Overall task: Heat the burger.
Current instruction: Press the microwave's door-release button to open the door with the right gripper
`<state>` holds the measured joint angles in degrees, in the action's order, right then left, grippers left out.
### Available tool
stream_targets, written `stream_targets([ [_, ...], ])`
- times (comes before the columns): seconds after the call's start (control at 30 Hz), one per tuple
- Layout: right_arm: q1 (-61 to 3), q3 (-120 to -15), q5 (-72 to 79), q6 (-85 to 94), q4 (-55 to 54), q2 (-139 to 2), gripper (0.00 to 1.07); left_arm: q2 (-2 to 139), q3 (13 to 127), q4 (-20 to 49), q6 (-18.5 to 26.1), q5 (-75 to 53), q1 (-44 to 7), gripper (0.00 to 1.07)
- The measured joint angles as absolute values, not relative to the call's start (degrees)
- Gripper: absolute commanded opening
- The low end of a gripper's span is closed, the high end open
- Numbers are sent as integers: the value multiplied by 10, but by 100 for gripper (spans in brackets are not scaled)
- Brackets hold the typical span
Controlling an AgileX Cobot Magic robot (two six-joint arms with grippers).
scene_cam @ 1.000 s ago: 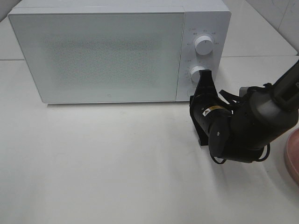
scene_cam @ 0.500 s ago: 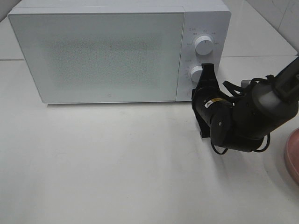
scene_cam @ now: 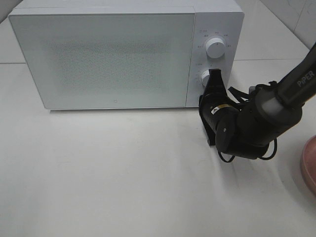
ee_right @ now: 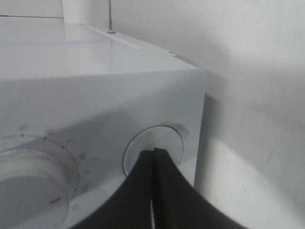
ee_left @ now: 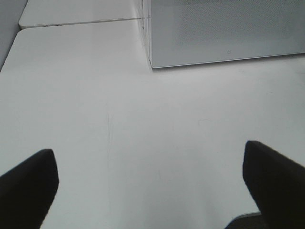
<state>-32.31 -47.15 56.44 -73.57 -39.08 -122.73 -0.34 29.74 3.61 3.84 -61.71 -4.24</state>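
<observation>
Exterior high view has a white microwave [scene_cam: 219,19] at the back of the white bench [scene_cam: 123,173]. Its frosted door [scene_cam: 98,54] is shut, and 2 knobs sit on the panel to the right, the top knob [scene_cam: 215,48] above the lower knob [scene_cam: 204,77]. The right arm reaches in from the right, and the right tool [scene_cam: 215,75] stands against that panel, just beside the lower knob and covering the panel below it. Right wrist view shows this tool's 2 black fingers [ee_right: 138,191] pressed together with no gap and nothing between them. Their tips are set on a round button [ee_right: 167,136] near the panel's corner, beside the lower knob; whether they push the button in or only touch it I cannot tell from this close, dim view. Left wrist view shows the left tool [ee_left: 150,183] low over bare bench, its 2 dark fingers [ee_left: 28,186] spread wide and holding nothing, with the microwave's front corner ahead and well apart. A pink plate [scene_cam: 308,165] shows partly at the right edge of the exterior view, on the bench, well apart from the microwave. The burger shows in no view and nothing can be made out through the frosted door, so where it lies cannot be told.
</observation>
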Motion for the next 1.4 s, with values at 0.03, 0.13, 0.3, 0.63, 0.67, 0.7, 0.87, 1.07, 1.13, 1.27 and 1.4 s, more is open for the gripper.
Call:
stream_targets([
  [0.03, -323, -472, 564, -736, -391, -1227, 0, -3, 297, 36, 38, -617, -42, 98],
  [0.13, -323, -477, 572, -735, -392, -1233, 0, -3, 297, 36, 38, -617, -42, 98],
  [0.3, -323, -477, 582, -731, -397, -1233, 0, -3, 297, 36, 38, -617, -42, 98],
  [0.63, -325, -504, 577, -720, -426, -1254, 0, -3, 297, 36, 38, -617, -42, 98],
  [0.67, -325, -504, 577, -720, -426, -1254, 0, -3, 297, 36, 38, -617, -42, 98],
  [0.7, -327, -509, 576, -718, -431, -1255, 0, -3, 297, 36, 38, -617, -42, 98],
  [0.87, -331, -527, 572, -712, -461, -1263, 0, -3, 297, 36, 38, -617, -42, 98],
  [1.07, -335, -547, 563, -688, -495, -1270, 0, -3, 297, 36, 38, -617, -42, 98],
  [1.13, -337, -552, 557, -683, -508, -1270, 0, -3, 297, 36, 38, -617, -42, 98],
  [1.27, -337, -557, 549, -672, -519, -1270, 0, -3, 297, 36, 38, -617, -42, 98],
  [1.4, -337, -557, 547, -672, -519, -1270, 0, -3, 297, 36, 38, -617, -42, 98],
])
